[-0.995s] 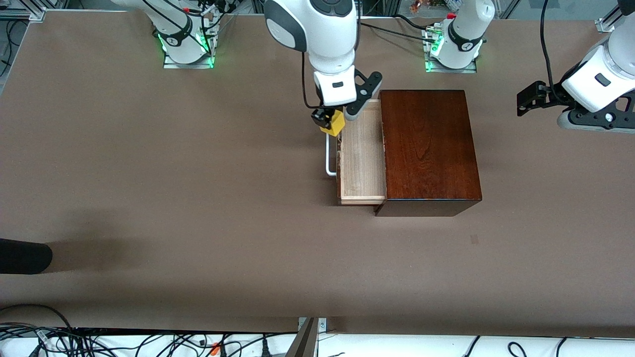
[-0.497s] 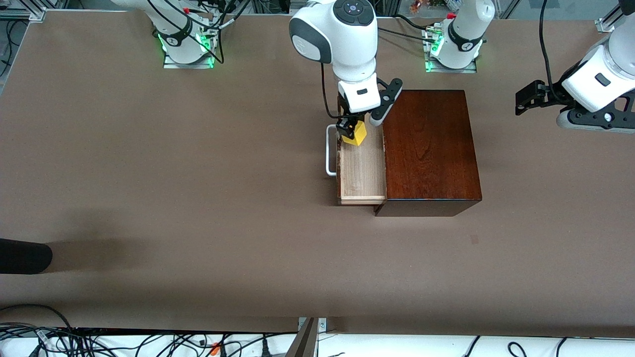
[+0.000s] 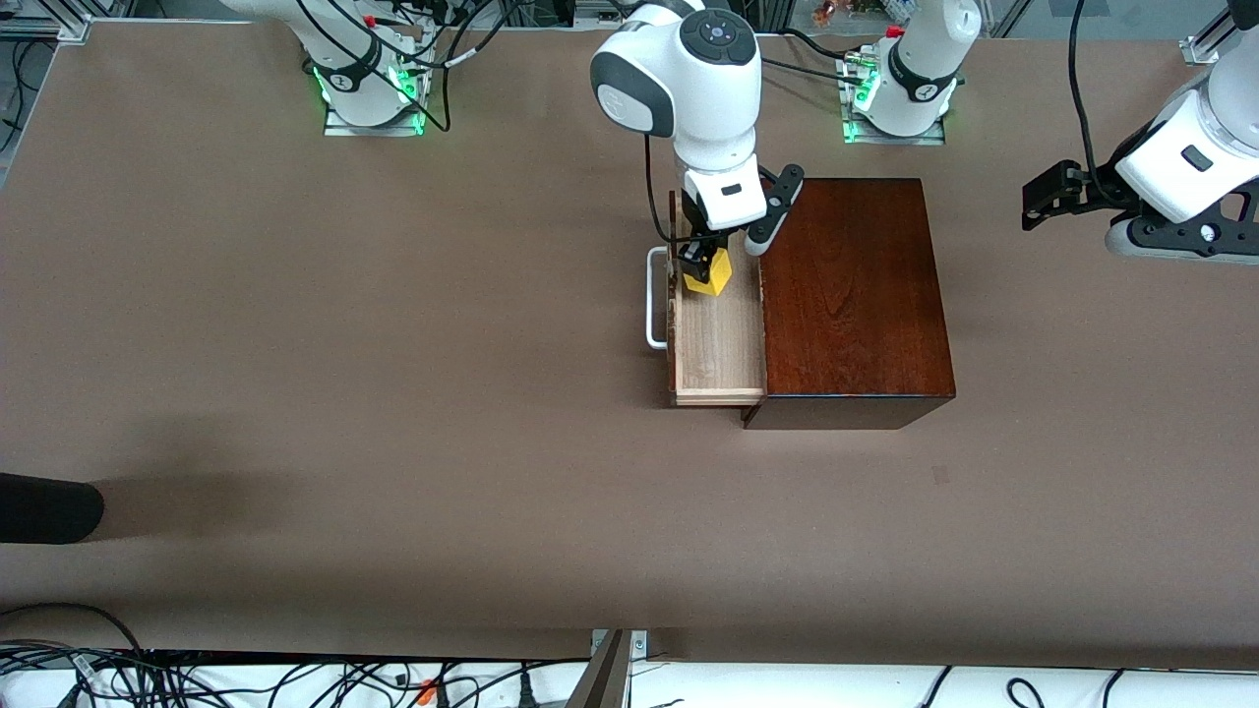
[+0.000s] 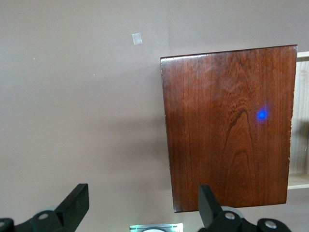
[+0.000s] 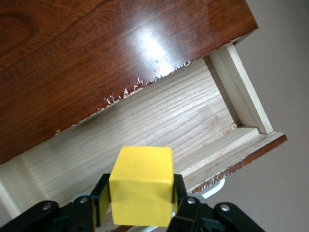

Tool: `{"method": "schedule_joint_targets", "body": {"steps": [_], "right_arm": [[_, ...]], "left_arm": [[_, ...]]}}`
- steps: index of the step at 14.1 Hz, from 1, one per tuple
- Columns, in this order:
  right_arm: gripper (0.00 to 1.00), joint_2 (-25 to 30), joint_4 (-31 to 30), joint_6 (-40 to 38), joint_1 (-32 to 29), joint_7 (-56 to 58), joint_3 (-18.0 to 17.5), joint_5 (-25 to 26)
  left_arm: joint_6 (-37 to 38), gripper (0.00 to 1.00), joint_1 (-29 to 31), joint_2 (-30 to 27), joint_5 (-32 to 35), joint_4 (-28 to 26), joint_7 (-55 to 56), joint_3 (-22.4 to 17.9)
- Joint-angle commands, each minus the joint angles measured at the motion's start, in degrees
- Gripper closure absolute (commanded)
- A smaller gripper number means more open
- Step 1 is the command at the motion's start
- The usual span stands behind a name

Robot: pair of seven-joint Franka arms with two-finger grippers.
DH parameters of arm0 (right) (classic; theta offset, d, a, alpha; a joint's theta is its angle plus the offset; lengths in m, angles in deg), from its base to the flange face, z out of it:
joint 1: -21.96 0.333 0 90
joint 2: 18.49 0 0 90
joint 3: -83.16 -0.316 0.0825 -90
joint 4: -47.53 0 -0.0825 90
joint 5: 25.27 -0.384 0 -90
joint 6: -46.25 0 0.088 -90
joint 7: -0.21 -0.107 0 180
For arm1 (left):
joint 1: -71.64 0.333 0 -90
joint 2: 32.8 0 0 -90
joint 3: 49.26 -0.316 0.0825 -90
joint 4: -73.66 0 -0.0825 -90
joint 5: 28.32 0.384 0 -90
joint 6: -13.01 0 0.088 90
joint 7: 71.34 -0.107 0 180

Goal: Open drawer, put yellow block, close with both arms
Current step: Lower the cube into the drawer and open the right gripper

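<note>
The right pincer (image 3: 700, 264) clamps the yellow block (image 3: 710, 272) by two flat sides over the open drawer (image 3: 718, 334); it looks light, rigid, smooth. The left pincer (image 4: 140, 212), spread open, waits above the table (image 3: 393, 393).

Bright yellow block (image 3: 710, 273), pale-wood drawer (image 3: 718, 339), glossy mahogany box (image 3: 851, 295)

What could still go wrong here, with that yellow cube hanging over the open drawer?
1. The right gripper holds the block over the drawer near its front wall and the box edge; released off-centre, it might clip one and tumble out.
2. Let go from up there, the block may bounce inside.
3. The left gripper waits open over the table, away from the box, so the box could slide when the drawer is pushed shut.
</note>
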Motion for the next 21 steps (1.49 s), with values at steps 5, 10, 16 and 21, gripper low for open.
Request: {"method": "schedule_joint_targets", "body": {"steps": [5,10,16,21], "right_arm": [[0.76,-3.24,2.15,3.11,1.02,3.17,0.63,3.10],[0.76,-4.12,1.97,3.91,1.02,3.18,0.63,3.71],[0.76,-4.99,1.53,3.65,1.11,3.18,0.63,5.38],[0.75,-5.26,1.53,3.56,1.38,3.18,0.63,5.47]], "left_arm": [[-0.45,0.00,0.48,-0.35,-1.52,0.24,0.03,0.25],[-0.45,0.00,0.48,-0.27,-2.05,0.94,0.11,0.25],[-0.80,0.00,0.56,-0.44,-2.14,0.68,0.29,0.25],[-1.60,0.00,-1.71,-0.44,-2.14,0.24,0.38,-1.32]]}}
